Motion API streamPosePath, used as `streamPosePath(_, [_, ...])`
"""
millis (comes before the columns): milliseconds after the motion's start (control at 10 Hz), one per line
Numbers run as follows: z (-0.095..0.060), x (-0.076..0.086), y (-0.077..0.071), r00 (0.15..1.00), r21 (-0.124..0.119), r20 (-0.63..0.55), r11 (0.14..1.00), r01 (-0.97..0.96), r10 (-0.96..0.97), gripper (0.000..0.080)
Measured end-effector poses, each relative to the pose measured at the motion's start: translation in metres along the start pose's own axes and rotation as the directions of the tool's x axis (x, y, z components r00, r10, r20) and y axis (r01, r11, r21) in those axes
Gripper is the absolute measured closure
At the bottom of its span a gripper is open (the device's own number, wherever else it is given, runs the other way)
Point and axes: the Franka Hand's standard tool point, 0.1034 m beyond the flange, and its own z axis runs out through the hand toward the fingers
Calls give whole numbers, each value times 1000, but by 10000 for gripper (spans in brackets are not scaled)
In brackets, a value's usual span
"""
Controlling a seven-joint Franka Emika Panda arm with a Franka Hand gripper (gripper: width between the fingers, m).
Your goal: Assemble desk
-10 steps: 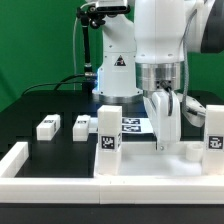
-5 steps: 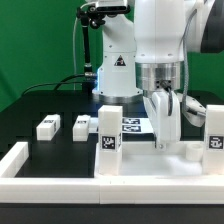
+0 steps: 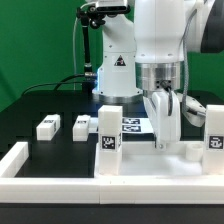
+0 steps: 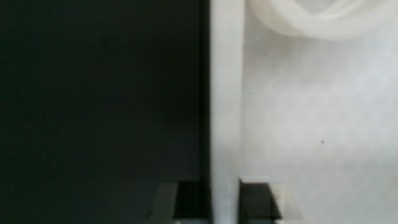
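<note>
The desk top [image 3: 140,163] lies flat and white at the front of the table. Tagged block legs stand upright on it at the exterior view's left [image 3: 108,135] and right [image 3: 214,131]. My gripper [image 3: 165,140] reaches straight down onto the top between them. In the wrist view my two dark fingers [image 4: 173,203] press on either side of a thin white wall of the desk top [image 4: 224,100], so the gripper [image 4: 217,203] is shut on it. A round socket [image 4: 329,15] shows in the top's surface beyond. Two loose legs [image 3: 47,127] [image 3: 80,127] lie on the black table.
Long white border rails [image 3: 20,160] run along the front and the exterior view's left. A tagged white piece [image 3: 133,125] shows behind the desk top. The robot's base [image 3: 115,70] stands at the back, with cables beside it.
</note>
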Motion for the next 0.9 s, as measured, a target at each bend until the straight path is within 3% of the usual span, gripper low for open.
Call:
streamPosePath(200, [0,2,1,999,0,-1,999,35,-35,742])
streamPosePath(400, [-3,25,17,986,16,-11,986,168,-168,742])
streamPosePath(600, [-2,43,26,954,11,-23,954,298,-298,742])
streamPosePath(900, [-1,42,27,946,8,-21,946,325,-325,742])
